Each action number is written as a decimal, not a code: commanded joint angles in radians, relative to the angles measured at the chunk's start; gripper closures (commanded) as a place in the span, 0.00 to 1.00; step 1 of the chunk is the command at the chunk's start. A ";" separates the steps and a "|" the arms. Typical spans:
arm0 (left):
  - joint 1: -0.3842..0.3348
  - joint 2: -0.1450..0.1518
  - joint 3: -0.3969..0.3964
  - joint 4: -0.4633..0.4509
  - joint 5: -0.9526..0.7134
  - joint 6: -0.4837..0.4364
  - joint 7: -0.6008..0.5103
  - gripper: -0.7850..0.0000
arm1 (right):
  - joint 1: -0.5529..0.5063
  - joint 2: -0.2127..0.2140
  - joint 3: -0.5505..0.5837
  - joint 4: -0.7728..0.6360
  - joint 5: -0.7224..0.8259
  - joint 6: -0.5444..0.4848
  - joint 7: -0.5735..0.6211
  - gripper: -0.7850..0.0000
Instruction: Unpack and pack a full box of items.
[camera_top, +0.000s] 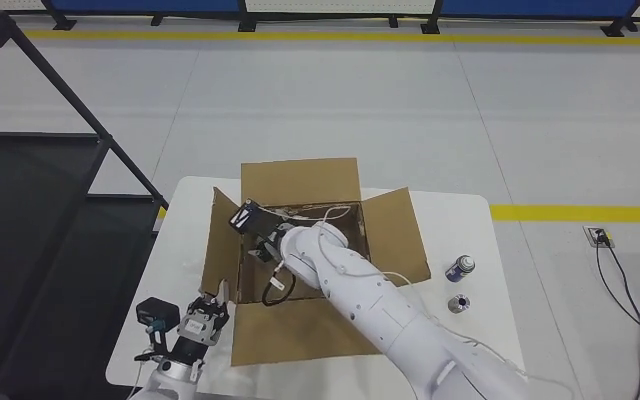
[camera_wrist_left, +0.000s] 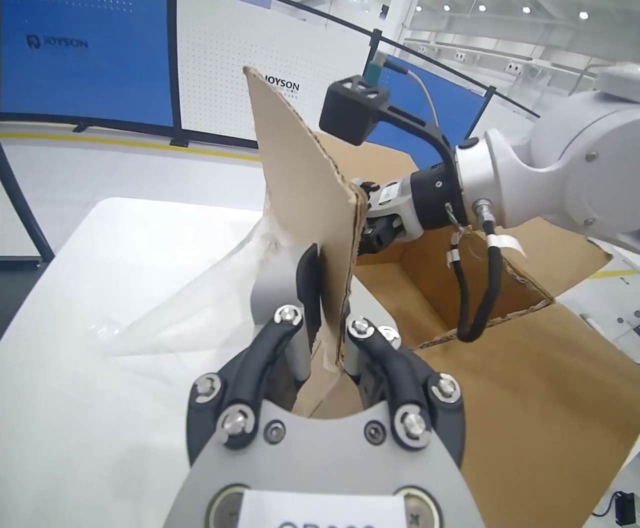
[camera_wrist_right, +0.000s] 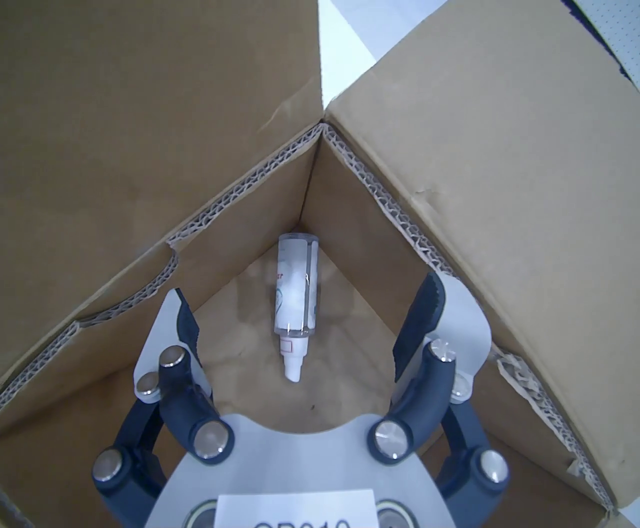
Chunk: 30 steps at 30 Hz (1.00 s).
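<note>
1. A white table (camera_top: 180, 215) carries an open cardboard box (camera_top: 300, 180), whose flaps are spread outward.
2. The box's side flap (camera_wrist_left: 300, 165) is pinched between the fingers of the left gripper (camera_wrist_left: 327, 290) and is held standing at the near-left corner of the box.
3. The right gripper (camera_wrist_right: 305, 292) is lowered inside the box with its jaws spread wide and nothing between them.
4. A small clear bottle (camera_wrist_right: 295, 310) lies on its side on the box floor, tucked into a corner just beyond the right gripper, with its nozzle pointing back toward it.
5. A small can (camera_top: 460, 267) and a smaller item (camera_top: 458, 302) stand on the table to the right of the box, apart from it.
6. Unpacking is judged to be well advanced. Two items are already out and the bottle is yet to be lifted. Not all of the box floor can be seen. All of the repacking is left to do.
</note>
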<state>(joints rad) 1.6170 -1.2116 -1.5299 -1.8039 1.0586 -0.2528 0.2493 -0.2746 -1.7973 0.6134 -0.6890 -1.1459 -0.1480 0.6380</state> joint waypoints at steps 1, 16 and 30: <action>0.009 0.001 -0.010 -0.003 -0.012 -0.012 -0.004 1.00 | -0.001 0.001 0.003 -0.003 0.002 0.017 0.015 0.00; 0.070 0.011 -0.095 -0.020 -0.095 -0.136 -0.043 1.00 | -0.127 0.046 0.051 -0.256 -0.068 -0.021 0.074 0.00; 0.102 0.019 -0.147 -0.023 -0.127 -0.232 -0.075 1.00 | -0.513 0.160 0.264 -0.871 -0.207 0.065 0.416 0.00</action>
<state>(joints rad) 1.7186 -1.1933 -1.6754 -1.8266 0.9289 -0.4783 0.1761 -0.7922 -1.6356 0.8798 -1.5661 -1.3564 -0.0847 1.0391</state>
